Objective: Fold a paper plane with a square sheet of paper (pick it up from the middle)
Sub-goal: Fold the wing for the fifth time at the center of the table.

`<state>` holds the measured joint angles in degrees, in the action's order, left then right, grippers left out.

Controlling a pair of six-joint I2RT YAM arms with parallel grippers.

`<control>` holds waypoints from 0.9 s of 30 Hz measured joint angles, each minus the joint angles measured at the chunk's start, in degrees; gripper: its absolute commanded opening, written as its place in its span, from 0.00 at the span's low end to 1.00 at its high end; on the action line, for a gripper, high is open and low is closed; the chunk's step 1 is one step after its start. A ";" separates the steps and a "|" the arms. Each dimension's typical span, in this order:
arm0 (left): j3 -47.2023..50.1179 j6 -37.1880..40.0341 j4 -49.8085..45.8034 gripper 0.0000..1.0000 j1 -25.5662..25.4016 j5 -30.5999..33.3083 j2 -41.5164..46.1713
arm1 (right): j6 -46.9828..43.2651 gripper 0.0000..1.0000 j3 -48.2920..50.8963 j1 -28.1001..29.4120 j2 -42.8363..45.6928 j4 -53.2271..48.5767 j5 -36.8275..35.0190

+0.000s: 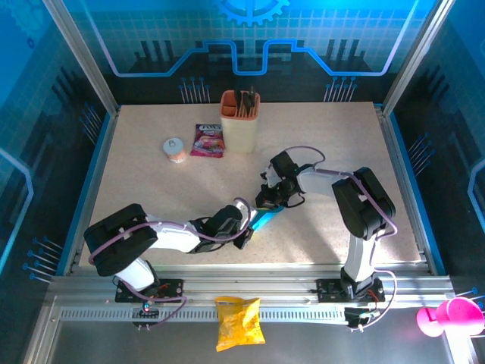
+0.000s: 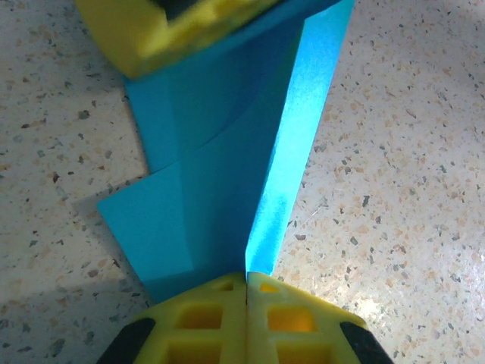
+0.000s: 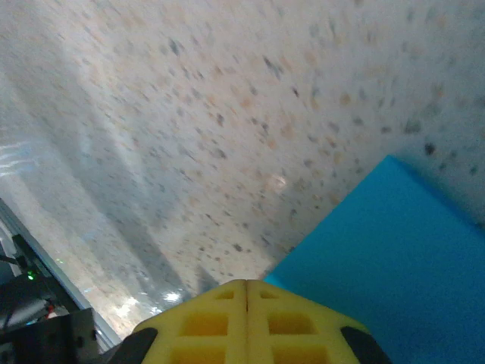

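You're in the middle of the folding, not the pick-up: the square sheet of paper is already a narrow, layered blue wedge lying on the speckled table, in the near centre between the two arms and well apart from the beige cup and the pink-purple packet at the back. In the left wrist view, one long flap stands up along a lengthwise crease, and that crease runs straight into the seam between the fingers of your left gripper. Its jaws are pressed fully together, and it looks to be pinching the paper at that end. Your right gripper is closed tight as well, with its tip at the opposite end of the wedge. From its own camera the blue edge comes out from beside the fingertips, but you cannot tell whether it grips the sheet or only pins it to the table. The plane seems partly formed, with the wing folds not yet done. The next move probably calls for laying the raised flap flat and pressing along the crease while the far end is held in place. Go gently, because thin paper this narrow will skew or tear if the two ends pull apart.
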<state>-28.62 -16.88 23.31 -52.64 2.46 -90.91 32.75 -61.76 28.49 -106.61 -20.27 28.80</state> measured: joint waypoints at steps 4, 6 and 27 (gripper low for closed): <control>0.79 -1.22 1.42 0.00 0.04 -0.39 0.02 | 0.68 0.00 -0.28 -1.29 5.22 -0.26 0.26; 1.07 -1.55 1.92 0.00 0.13 -0.55 0.02 | 1.09 0.00 0.48 -1.73 9.25 0.24 0.39; 2.23 -4.00 4.00 0.00 0.20 -0.83 0.02 | 5.68 0.00 30.21 7.56 21.38 27.39 -4.39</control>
<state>-26.39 -20.88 27.31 -52.45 1.63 -90.89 38.44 -31.55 36.05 -85.23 7.11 24.40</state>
